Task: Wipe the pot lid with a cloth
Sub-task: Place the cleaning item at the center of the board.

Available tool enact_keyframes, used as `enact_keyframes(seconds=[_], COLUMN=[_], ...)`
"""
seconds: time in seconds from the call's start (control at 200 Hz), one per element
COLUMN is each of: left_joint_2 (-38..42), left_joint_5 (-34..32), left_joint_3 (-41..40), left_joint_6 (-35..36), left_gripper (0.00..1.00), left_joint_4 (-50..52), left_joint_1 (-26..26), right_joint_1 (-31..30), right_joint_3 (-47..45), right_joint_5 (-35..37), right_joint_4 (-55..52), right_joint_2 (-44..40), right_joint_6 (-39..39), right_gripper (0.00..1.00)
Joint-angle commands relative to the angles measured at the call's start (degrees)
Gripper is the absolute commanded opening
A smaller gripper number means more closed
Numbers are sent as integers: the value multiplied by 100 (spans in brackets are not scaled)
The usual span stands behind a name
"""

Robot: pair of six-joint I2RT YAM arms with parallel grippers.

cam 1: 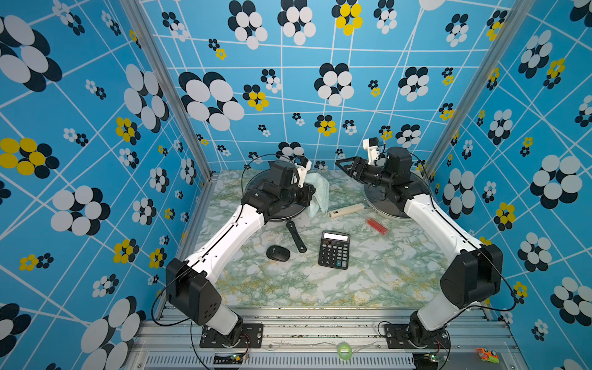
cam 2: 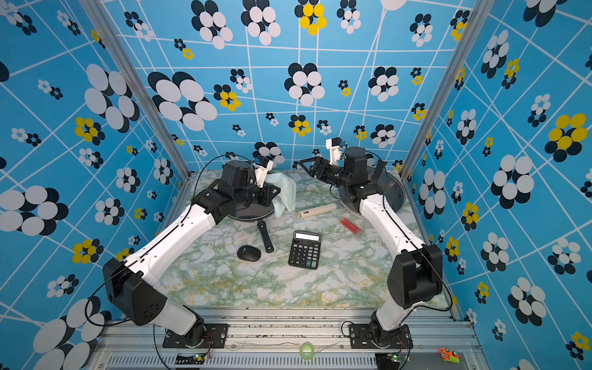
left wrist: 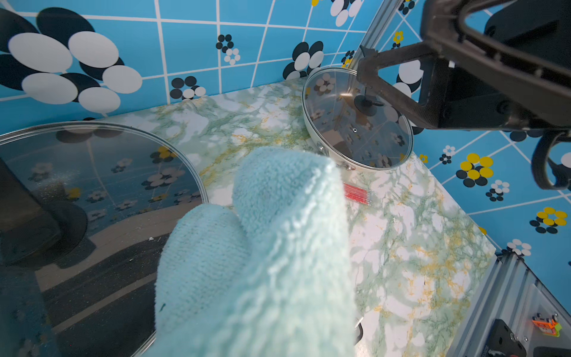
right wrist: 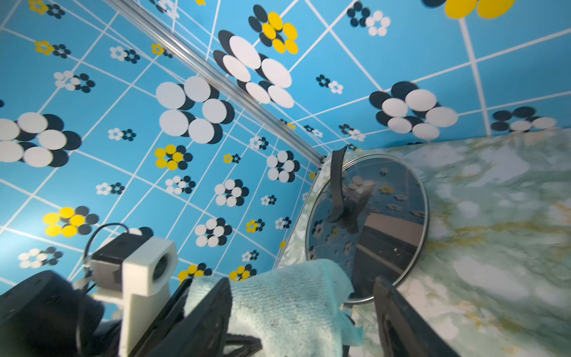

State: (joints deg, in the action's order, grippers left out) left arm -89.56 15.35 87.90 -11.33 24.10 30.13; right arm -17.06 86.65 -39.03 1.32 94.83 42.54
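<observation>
At the back of the table (cam 1: 288,288), just left of centre, the left gripper (cam 1: 309,195) is pinched tight on the cloth (cam 1: 320,192). Its fingertips are buried in the terry, so only the pinch itself shows. The cloth hangs in a loose fold at the right rim of the glass pot lid (left wrist: 92,185), which sits on the black-handled pan (cam 1: 296,237). Can't tell if terry is touching glass.

The right gripper (cam 1: 340,166) is spread wide and holds nothing. It's raised at the back, just right of centre, pointing left, near the cloth. Below it is a 2nd lid (left wrist: 358,123) on the pan with the cream handle (cam 1: 346,210). The red sticks (cam 1: 377,226) lie just on the near side of that handle. The calculator (cam 1: 334,250) and mouse (cam 1: 278,253) are nearer, mid-table.

Risks, my read:
1. Most of the cloth hangs off the rim, so a stroke could put gripper on glass instead of terry.
2. The pot lid rests loose with nothing bracing it, so a sideways push could slide it or the pan.
3. The 2 grippers are close, and a rightward stroke could clip them.
4. The trailing cloth could drag the cream handle or red sticks.
</observation>
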Motion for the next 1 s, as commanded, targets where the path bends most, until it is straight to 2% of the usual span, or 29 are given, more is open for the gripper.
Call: enact_keyframes(seconds=[0.0,0.185,0.335,0.605,0.695,0.765,0.915,0.995], left_joint_2=[-135,-304,-349,-393,-414,-395,-357,-301], left_joint_5=[250,505,637,632,484,350,72,8], left_joint_3=[283,503,596,728,739,694,635,580], left_joint_6=[362,375,447,759,860,865,688,388], left_gripper=[0,0,0,0,0,0,0,0], left_joint_4=[79,45,116,367,447,378,140,-89], left_joint_1=[46,78,115,330,380,371,238,58], right_joint_1=[-192,-581,-723,-790,-794,-790,-786,-790], right_joint_3=[33,9,-28,277,352,292,200,113], right_joint_5=[-748,-369,-112,-121,-275,-307,-400,-184], right_joint_4=[-517,-1175,-1072,-903,-886,-937,-1096,-1050], right_joint_2=[28,-85,-97,170,221,202,73,-38], right_joint_6=[259,-372,-380,-298,-300,-342,-629,-712], right_gripper=[74,76,77,76,61,36,0,0])
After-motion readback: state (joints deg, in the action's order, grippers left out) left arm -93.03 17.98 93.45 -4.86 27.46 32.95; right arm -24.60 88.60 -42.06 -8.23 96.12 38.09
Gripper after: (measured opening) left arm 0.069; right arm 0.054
